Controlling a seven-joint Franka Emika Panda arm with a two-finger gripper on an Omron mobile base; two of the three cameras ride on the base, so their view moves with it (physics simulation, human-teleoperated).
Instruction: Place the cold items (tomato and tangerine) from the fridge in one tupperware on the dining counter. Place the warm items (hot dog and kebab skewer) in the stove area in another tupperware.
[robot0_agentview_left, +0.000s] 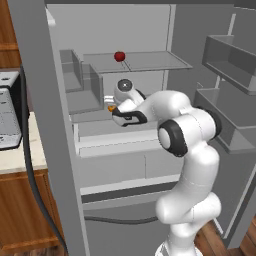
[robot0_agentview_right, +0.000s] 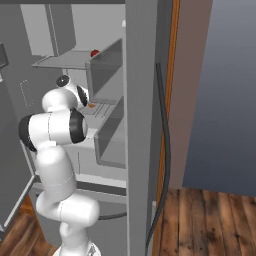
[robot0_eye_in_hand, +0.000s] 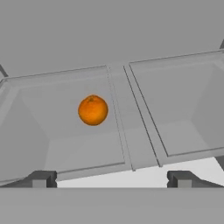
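The grey fridge (robot0_agentview_left: 150, 30) stands open with my arm reaching into it. A dark red tomato (robot0_agentview_left: 119, 56) rests on the upper glass shelf, also seen as the tomato (robot0_agentview_right: 94, 53) from the right. The orange tangerine (robot0_eye_in_hand: 92, 110) lies on the lower shelf, ahead of my gripper (robot0_eye_in_hand: 111, 179) and a little to its left. A sliver of the tangerine (robot0_agentview_left: 111, 107) shows beside the hand, and the tangerine (robot0_agentview_right: 92, 105) peeks out from the other side. The gripper is open with nothing between its fingertips (robot0_eye_in_hand: 41, 178).
A glass shelf (robot0_agentview_left: 150, 61) hangs above the hand. Door bins (robot0_agentview_left: 227, 60) stick out on the right. A divider (robot0_eye_in_hand: 131, 118) splits two drawer bins. A toaster oven (robot0_agentview_left: 9, 110) sits on the pale counter at left. A dark cable (robot0_agentview_right: 162, 150) runs down the fridge side.
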